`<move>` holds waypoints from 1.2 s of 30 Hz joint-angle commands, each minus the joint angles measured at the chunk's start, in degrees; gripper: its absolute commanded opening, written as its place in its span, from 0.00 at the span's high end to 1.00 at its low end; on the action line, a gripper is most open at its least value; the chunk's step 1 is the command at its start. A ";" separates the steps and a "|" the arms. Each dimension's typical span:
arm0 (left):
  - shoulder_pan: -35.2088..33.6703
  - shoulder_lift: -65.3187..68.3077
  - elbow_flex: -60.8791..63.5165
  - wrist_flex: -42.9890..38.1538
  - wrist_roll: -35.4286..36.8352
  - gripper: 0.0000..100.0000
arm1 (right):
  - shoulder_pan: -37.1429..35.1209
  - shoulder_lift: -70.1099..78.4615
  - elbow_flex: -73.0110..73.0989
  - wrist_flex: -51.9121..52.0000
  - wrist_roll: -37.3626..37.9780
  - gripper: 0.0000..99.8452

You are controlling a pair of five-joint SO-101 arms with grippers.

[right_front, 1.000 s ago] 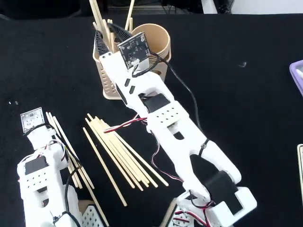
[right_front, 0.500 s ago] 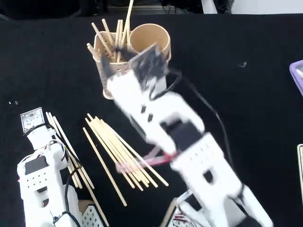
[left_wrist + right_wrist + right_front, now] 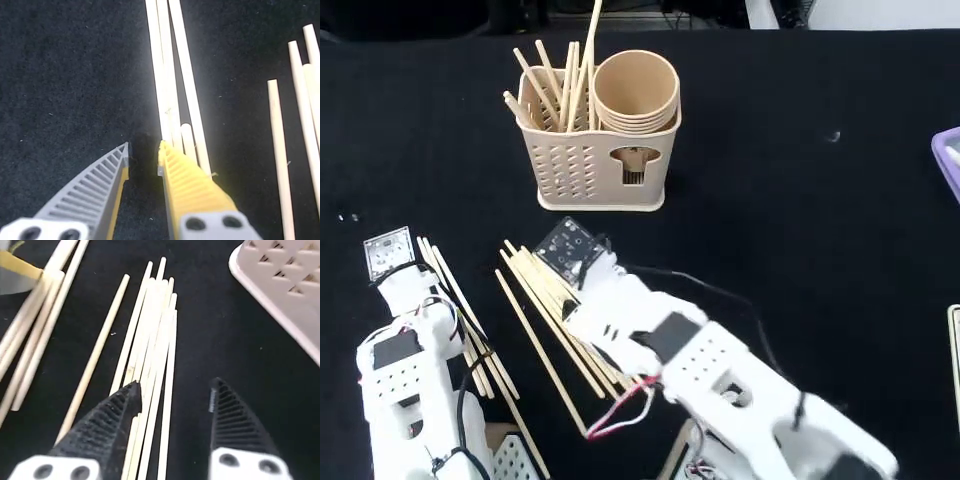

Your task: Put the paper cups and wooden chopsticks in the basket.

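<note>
Wooden chopsticks (image 3: 150, 330) lie flat, running diagonally away from the basket (image 3: 590, 175), under the right tool (image 3: 173, 387), spread and empty.

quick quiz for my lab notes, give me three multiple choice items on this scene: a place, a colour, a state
1. Where is the stack of brown paper cups? A in the beige perforated plastic basket; B beside it; C in a claw
2. What colour is the table? A white; B black; C green
3. The right claw over the loose wooden chopsticks is: A shut on one; B shut, empty; C open
A, cups stand inside it; B, its surface is black; C, jaws stand apart.
</note>
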 commanded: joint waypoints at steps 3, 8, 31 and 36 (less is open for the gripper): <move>0.75 -0.97 -0.22 -0.97 0.53 0.89 | -1.05 16.48 -8.13 -3.43 0.00 0.82; 0.75 -0.97 -0.22 -0.97 0.53 0.89 | -0.70 28.88 -15.52 -2.99 1.76 0.82; 0.75 -0.97 -0.22 -0.97 0.53 0.89 | 14.59 37.49 -29.41 16.35 21.01 0.99; 0.75 -0.97 -0.22 -0.97 0.53 0.89 | 14.24 36.62 -30.11 16.35 20.92 0.99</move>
